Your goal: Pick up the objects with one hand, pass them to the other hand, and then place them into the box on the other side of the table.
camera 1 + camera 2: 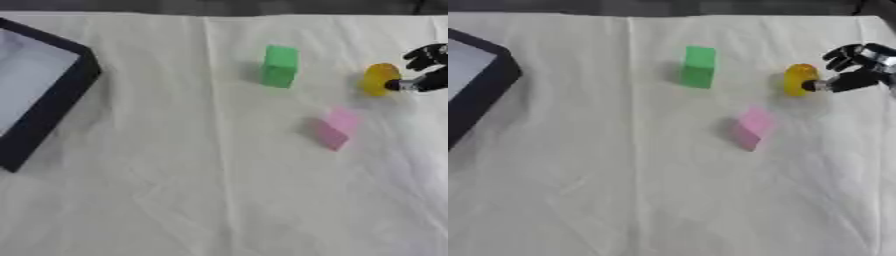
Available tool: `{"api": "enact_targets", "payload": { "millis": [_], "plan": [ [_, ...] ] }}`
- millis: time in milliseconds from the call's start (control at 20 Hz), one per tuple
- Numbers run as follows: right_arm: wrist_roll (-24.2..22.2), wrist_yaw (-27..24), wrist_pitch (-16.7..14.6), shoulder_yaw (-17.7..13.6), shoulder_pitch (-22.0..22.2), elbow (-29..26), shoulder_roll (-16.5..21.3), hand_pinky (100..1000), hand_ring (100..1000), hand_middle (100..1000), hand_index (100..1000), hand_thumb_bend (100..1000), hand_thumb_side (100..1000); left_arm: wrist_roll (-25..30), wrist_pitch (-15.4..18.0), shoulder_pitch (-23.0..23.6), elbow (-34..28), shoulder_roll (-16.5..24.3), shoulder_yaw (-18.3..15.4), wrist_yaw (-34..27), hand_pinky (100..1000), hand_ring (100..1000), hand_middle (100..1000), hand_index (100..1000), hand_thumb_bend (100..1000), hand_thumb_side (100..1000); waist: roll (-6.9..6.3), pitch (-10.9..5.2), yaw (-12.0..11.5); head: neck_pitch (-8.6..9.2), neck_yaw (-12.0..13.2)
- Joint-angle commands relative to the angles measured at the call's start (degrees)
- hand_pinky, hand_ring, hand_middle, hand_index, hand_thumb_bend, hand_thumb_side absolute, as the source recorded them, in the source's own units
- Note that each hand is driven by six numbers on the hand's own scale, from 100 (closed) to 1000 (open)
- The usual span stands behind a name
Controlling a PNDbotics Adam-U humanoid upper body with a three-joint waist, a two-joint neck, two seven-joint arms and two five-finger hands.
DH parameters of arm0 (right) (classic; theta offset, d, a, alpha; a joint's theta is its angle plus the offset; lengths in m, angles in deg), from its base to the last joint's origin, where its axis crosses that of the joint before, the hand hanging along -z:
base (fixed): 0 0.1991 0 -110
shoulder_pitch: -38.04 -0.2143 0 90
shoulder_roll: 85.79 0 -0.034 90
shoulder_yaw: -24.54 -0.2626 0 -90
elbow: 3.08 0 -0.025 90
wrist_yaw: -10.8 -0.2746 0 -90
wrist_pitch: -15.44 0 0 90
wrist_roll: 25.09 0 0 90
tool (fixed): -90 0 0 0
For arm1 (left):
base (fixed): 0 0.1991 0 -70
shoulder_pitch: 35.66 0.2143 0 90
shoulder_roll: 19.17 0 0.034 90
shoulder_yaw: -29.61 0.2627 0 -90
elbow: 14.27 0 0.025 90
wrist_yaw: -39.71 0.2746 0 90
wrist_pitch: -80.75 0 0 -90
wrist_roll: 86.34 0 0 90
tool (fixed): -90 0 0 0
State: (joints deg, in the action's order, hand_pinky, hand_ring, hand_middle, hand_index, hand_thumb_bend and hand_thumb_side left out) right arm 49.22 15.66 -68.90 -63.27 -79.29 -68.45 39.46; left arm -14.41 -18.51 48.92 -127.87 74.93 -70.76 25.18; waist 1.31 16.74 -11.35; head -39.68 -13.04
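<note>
A: So, starting at the left, what is there?

B: A dark-walled box [54, 100] with a pale floor lies at the left edge of the tabletop [175, 190], which is covered in a creased white cloth. The box is cut off by the edge of the view, and what shows of its floor is bare.

A: And towards the middle?

B: A green block [280, 66] stands upright on the cloth, well apart from the box. Nearer and a little to the right lies a pink block [336, 128], tilted, also on the cloth. Neither is touched by anything.

A: Then the right side?

B: A yellow rounded object [800, 79] sits on the cloth near the right edge, right of the green block and beyond the pink one. The right hand [857, 67] comes in from the right edge at its level. Its fingers are curled, one tip reaching to the yellow object's right side, but they are not closed round it. I cannot tell whether that tip actually touches.

A: The left hand?

B: It shows in neither view.
</note>
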Motion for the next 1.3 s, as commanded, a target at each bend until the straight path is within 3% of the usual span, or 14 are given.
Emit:
{"api": "enact_targets", "payload": {
  "millis": [50,650,950,1150,1300],
  "plan": [
    [0.2,0.7,-0.2,-0.3,-1.0,0.3,1.5,720,851,720,845,631,340,0.2,0.1,-0.7,-1.0,0.9,-0.2,0.3,847,619,671,803,100,799,0.01,-0.63,0.0,0.90,-0.3],
    [1.0,2.4,0.3,-0.1,-1.9,2.0,0.1,730,834,700,847,641,364,0.3,0.1,-1.0,-1.0,0.6,-0.2,0.7,849,619,672,802,100,804,0.53,0.31,-0.8,1.36,-0.4],
    [2.3,3.1,1.0,-0.2,-1.9,2.7,-0.3,730,815,645,821,617,370,0.3,0.0,-0.9,-1.0,0.4,-0.2,1.0,850,619,672,802,100,805,0.74,0.62,-0.9,1.22,-0.2],
    [2.7,3.0,1.3,0.0,-1.8,2.3,-0.3,729,796,558,742,550,363,0.4,-0.1,-0.9,-1.0,0.3,-0.2,1.0,850,619,673,802,100,806,0.72,0.64,-0.8,0.87,-0.1],
    [2.3,2.4,1.3,0.1,-1.6,1.7,-0.2,716,767,490,671,477,287,0.4,-0.1,-0.9,-1.0,0.3,-0.2,1.0,851,620,673,801,100,804,0.67,0.54,-0.7,0.56,0.1]
  ]
}}
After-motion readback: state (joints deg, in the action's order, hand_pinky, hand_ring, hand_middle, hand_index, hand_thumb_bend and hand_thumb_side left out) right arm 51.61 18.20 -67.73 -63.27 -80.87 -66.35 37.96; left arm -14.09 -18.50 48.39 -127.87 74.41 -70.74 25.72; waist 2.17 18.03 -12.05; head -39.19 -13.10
